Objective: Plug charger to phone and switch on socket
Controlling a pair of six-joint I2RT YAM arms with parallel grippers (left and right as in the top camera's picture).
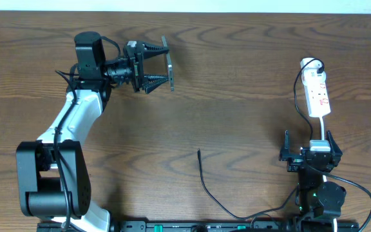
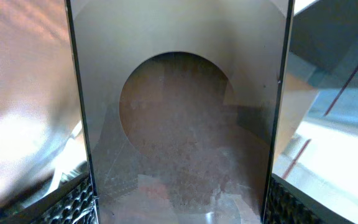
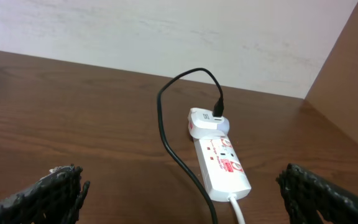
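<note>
Toward the far right part of the desk [image 1: 237, 77]: the socket [image 1: 318, 95], white and oblong, lying lengthwise, red-marked switches facing up. Plugged into the socket's far end: a white adapter [image 3: 205, 121], with the black charger [image 1: 201, 169] entering it from above. From that adapter, looped loosely down the socket's left side. Farther on, running along the near edge of the desk and curving up to a free plug tip that lies on bare wood, well to the left of the socket and closer to the front edge than the socket is. Link between those two stretches partly hidden by the right arm.

Just in front of the socket's near end, astride the white lead [image 3: 236, 208]: the right gripper [image 1: 308, 145], spread wide, empty, aimed at the socket.

Far to the left of the socket, across most of the desk and slightly farther back: the left gripper [image 1: 166, 63], pinching the phone [image 2: 179, 124]. Seen edge-on from overhead as a thin grey strip across the fingertips. Seen from the left wrist as a glossy brownish face filling the gap between the two fingers [image 2: 73, 202], with a round reflection on it. Raised off the desk, not resting on it.
</note>
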